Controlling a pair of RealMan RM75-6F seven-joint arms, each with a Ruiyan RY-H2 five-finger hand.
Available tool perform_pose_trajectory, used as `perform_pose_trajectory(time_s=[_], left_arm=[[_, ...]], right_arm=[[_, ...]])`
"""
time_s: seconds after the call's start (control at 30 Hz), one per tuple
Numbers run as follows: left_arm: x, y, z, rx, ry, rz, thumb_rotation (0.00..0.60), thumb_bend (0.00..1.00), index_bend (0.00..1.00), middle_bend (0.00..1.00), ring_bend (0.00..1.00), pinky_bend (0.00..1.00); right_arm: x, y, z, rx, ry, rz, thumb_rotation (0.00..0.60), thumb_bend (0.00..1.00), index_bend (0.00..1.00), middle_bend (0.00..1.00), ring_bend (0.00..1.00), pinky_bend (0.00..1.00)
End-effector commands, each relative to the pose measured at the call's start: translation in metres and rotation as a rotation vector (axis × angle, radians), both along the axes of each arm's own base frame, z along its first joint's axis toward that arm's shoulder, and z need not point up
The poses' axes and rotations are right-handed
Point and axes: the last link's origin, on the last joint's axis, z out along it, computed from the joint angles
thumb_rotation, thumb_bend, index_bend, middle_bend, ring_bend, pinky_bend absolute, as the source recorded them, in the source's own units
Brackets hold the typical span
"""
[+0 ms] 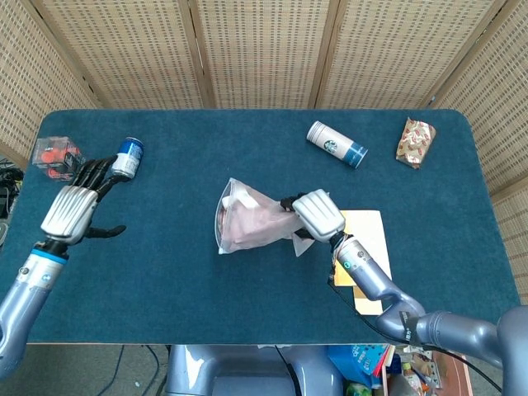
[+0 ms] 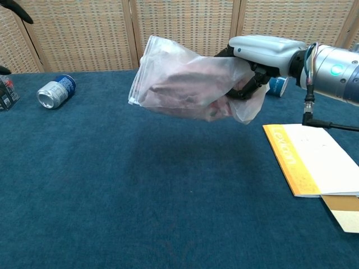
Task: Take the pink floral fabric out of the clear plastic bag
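My right hand (image 1: 315,214) (image 2: 255,56) grips the right end of the clear plastic bag (image 1: 247,219) (image 2: 185,81) and holds it in the air above the table. The pink floral fabric (image 1: 252,221) (image 2: 185,89) is bunched inside the bag. The bag's free end points left and hangs level. My left hand (image 1: 76,206) is raised over the table's left side with its fingers spread, holding nothing. In the chest view only dark fingertips (image 2: 14,8) of the left hand show at the top left corner.
A blue can (image 1: 128,157) (image 2: 55,91) and a clear box with red items (image 1: 58,157) lie at the far left. A Starbucks cup (image 1: 337,144) and a patterned packet (image 1: 415,142) lie at the back right. A yellow-edged booklet (image 1: 367,247) (image 2: 314,159) lies under the right arm.
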Motion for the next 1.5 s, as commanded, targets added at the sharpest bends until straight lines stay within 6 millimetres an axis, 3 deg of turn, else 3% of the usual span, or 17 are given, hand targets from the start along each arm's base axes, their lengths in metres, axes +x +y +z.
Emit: perform_pose_trajectory(time_s=[0.03, 0.2, 0.57, 0.97, 1.5], left_arm=[[0.022, 0.015, -0.014, -0.058, -0.027, -0.046, 0.600, 0.10, 0.29, 0.00, 0.00, 0.00], [0.044, 0.026, -0.030, -0.111, -0.047, -0.073, 0.600, 0.10, 0.30, 0.00, 0.00, 0.00], [0.071, 0.042, -0.056, -0.131, -0.054, -0.102, 0.600, 0.10, 0.34, 0.00, 0.00, 0.00], [0.090, 0.048, -0.077, -0.165, -0.064, -0.109, 0.600, 0.10, 0.34, 0.00, 0.00, 0.00], [0.110, 0.046, -0.102, -0.181, -0.050, -0.155, 0.600, 0.10, 0.34, 0.00, 0.00, 0.00]], right_arm=[[0.003, -0.001, 0.000, -0.005, -0.001, 0.000, 0.600, 0.93, 0.59, 0.62, 0.56, 0.68], [0.008, -0.004, -0.004, -0.007, -0.005, -0.016, 0.600, 0.93, 0.59, 0.62, 0.56, 0.68], [0.024, -0.007, -0.012, 0.015, -0.060, -0.038, 0.600, 0.93, 0.59, 0.62, 0.56, 0.68], [0.039, -0.008, -0.019, 0.037, -0.090, -0.038, 0.600, 0.93, 0.59, 0.62, 0.56, 0.68], [0.045, -0.009, -0.023, 0.065, -0.131, -0.068, 0.600, 0.93, 0.59, 0.62, 0.56, 0.68]])
